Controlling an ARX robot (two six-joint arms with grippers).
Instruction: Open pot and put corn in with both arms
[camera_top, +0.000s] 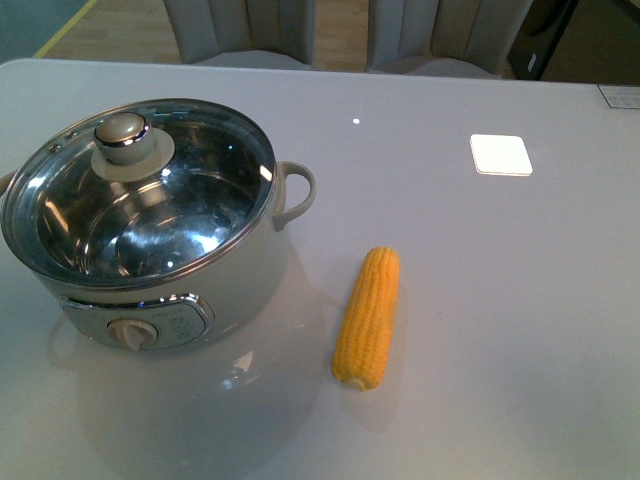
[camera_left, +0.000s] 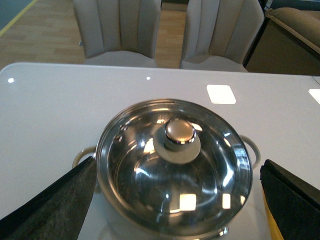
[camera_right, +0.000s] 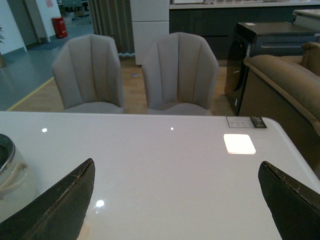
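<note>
While its glass lid (camera_top: 200, 200) sits shut, the pot (camera_top: 255, 270) stands at the near left of the pale table (camera_top: 520, 330). It has a white body, a shiny steel bowl, loop handles and a front knob. Just to its right, not touching it, lies the corn (camera_top: 368, 318), a bare yellow cob pointing away. Left arm's jaws stand wide apart with the pot framed between them. Right arm's jaws are equally spread over bare table.
</note>
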